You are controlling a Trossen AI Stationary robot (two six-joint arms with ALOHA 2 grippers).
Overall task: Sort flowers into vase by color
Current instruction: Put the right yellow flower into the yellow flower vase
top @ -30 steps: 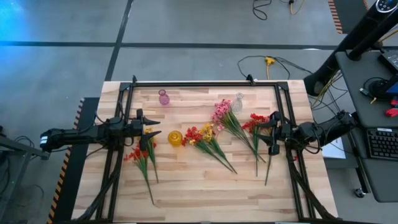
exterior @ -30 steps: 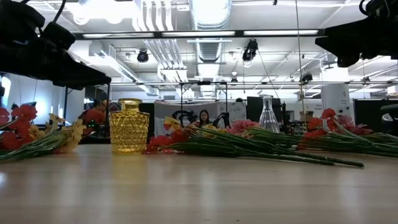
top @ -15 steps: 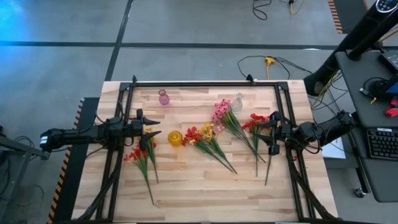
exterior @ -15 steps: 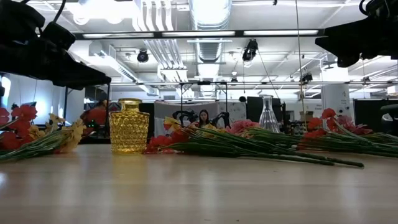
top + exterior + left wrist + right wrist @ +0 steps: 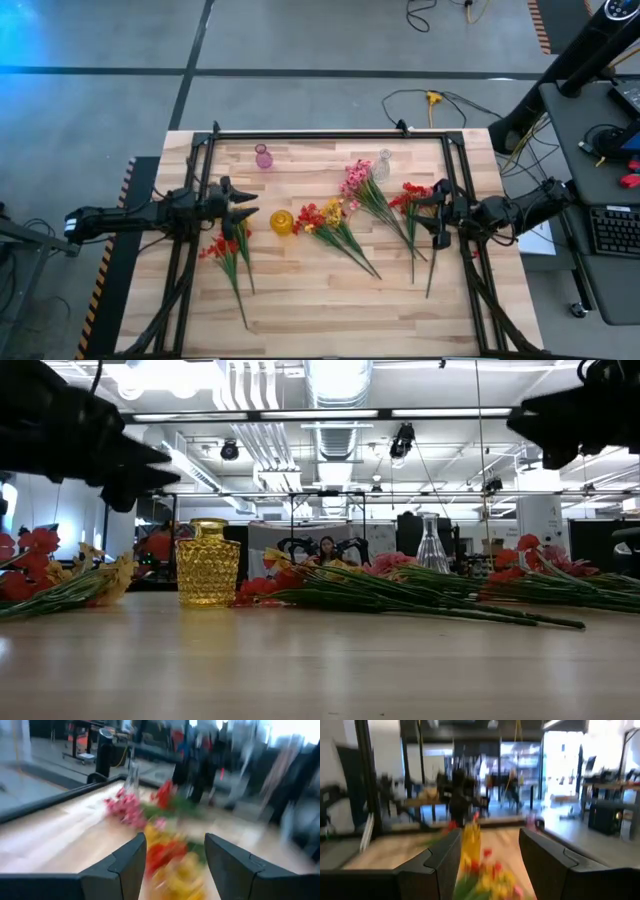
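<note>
Bright, even light from ceiling strip lamps point(image 5: 300, 414). Both wrist views are motion-blurred, and the flowers point(image 5: 167, 852) beyond the jaws are smeared. A window point(image 5: 565, 765) glares white. Faint shadows lie on the desk point(image 5: 300, 290).

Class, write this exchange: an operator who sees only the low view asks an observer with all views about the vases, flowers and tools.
Operator: I see a yellow vase and a clear vase. Any others?
Observer: A pink vase stands near the table's far edge, on the left.
Operator: Is the left tool holding anything?
Observer: No. The left tool is open and empty, by the left sprigs.
Operator: And the right?
Observer: The right tool is open and empty, beside the red flowers.
</note>
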